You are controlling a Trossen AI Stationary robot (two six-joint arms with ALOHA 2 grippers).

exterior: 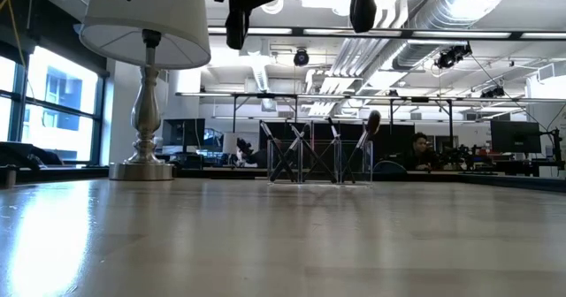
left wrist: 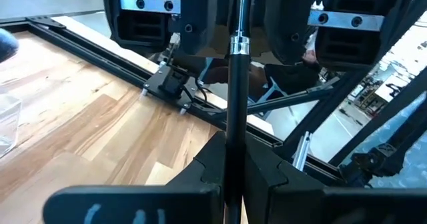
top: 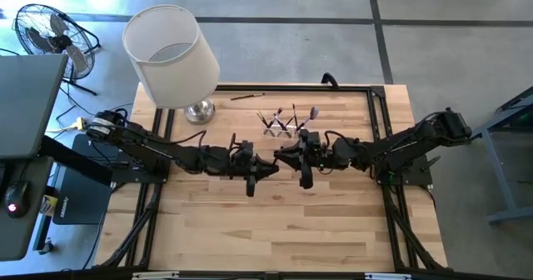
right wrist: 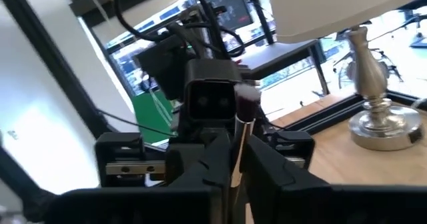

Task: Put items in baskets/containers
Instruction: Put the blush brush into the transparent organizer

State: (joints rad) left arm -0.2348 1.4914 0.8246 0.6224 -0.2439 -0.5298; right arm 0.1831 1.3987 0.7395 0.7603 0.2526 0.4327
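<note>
Looking down from the high view, I see the left gripper [top: 265,170] and the right gripper [top: 287,157] nose to nose over the middle of the table [top: 275,222]. The clear holder [top: 287,123] stands just beyond them toward the far edge, with several brushes leaning in it. A loose brush [top: 247,96] lies near the lamp [top: 171,55].

From the low view, the holder is upright on the table and its brushes cross each other, one of them with a fluffy head. Both arms hang well above it.

Through the left wrist view, my left fingers are pressed together on the dark handle of a brush [left wrist: 235,104]. It runs straight out to the right gripper, whose fingers flank it at the silver ferrule.

Through the right wrist view, the right fingers look closed on the same brush, and its reddish head points at the left gripper.

I judge this brush to be very light and stiff along its shaft. Its handle looks smooth and thin, so it could swivel or slip in a loose pinch. I would hold it on the handle or ferrule and never on the soft bristles. The holder looks light enough to tip or slide, so the brush should go in gently and near vertical.
</note>
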